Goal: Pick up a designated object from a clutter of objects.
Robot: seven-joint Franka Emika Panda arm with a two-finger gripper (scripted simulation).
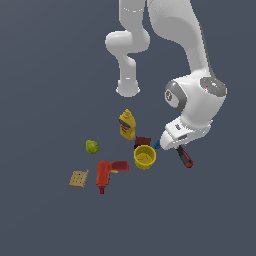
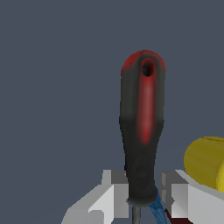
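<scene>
The designated object, a slim screwdriver (image 1: 185, 157) with a red-and-black handle (image 2: 142, 131), lies to the exterior view's right of the clutter of objects. My gripper (image 1: 176, 147) is down over the end of the handle where the thin shaft begins. In the wrist view its two grey fingers (image 2: 111, 194) sit on both sides of the handle's base, still open. Most of the shaft is hidden under my hand.
A yellow cup (image 1: 144, 156) stands close beside my gripper, with a tiny blue piece (image 1: 157, 145) and a dark red block (image 1: 142, 141) right by it. Farther off are a mustard bottle (image 1: 127, 124), a green pear (image 1: 92, 146), a red drill (image 1: 106, 173) and a tan square (image 1: 79, 178).
</scene>
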